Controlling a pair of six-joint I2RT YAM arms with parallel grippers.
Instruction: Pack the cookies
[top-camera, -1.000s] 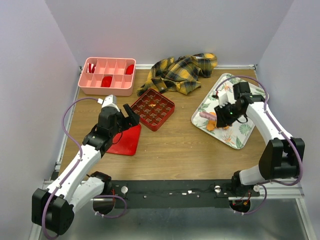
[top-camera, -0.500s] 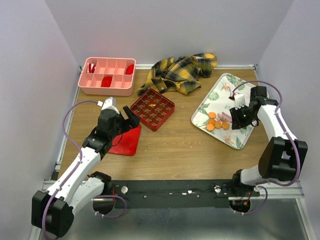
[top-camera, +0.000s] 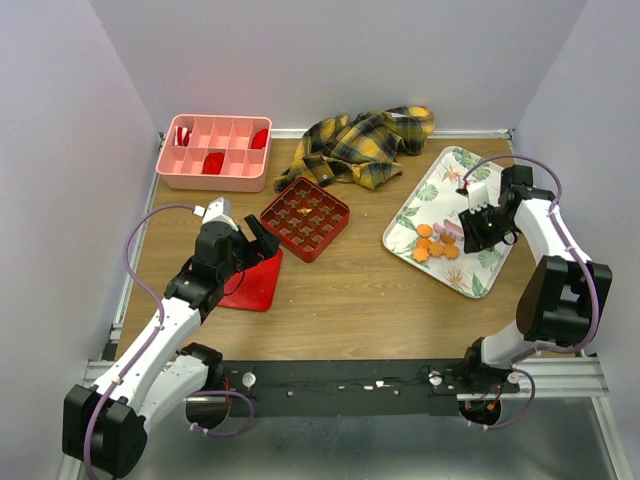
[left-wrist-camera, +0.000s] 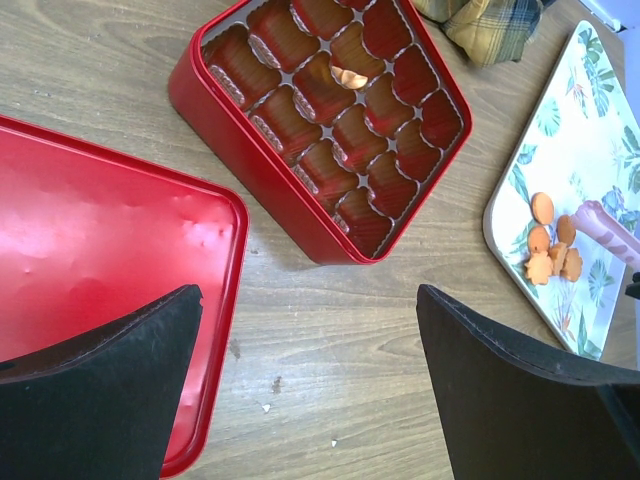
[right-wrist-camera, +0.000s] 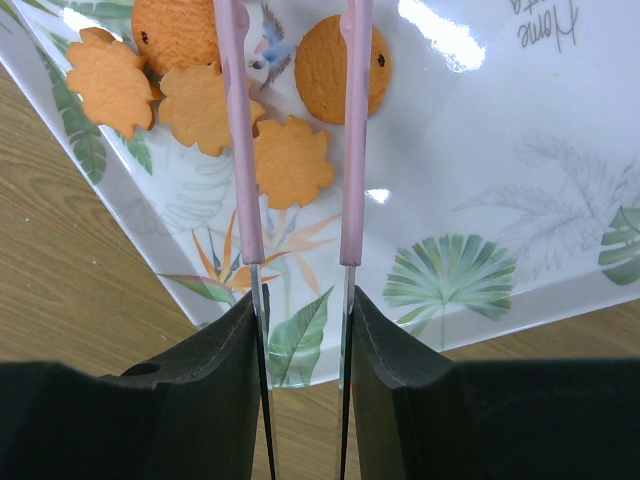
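Several small orange cookies (top-camera: 432, 243) lie on the leaf-patterned tray (top-camera: 455, 195); the right wrist view shows them close up (right-wrist-camera: 200, 105). My right gripper (top-camera: 474, 230) holds pink-tipped tongs (right-wrist-camera: 237, 150), whose open arms reach over the cookies, with one round cookie (right-wrist-camera: 322, 70) between them. The red gridded box (top-camera: 305, 218) stands mid-table with one cookie (left-wrist-camera: 349, 77) in a cell. My left gripper (left-wrist-camera: 310, 400) is open and empty, well above the table by the box (left-wrist-camera: 320, 120) and the red lid (left-wrist-camera: 90, 250).
A pink compartment tray (top-camera: 213, 152) with dark-red pieces stands at the back left. A yellow plaid cloth (top-camera: 360, 145) lies crumpled behind the red box. The red lid (top-camera: 252, 283) lies flat under my left arm.
My right gripper has drawn back to the right with the tongs, uncovering the cookies on the tray. The left arm has barely moved.
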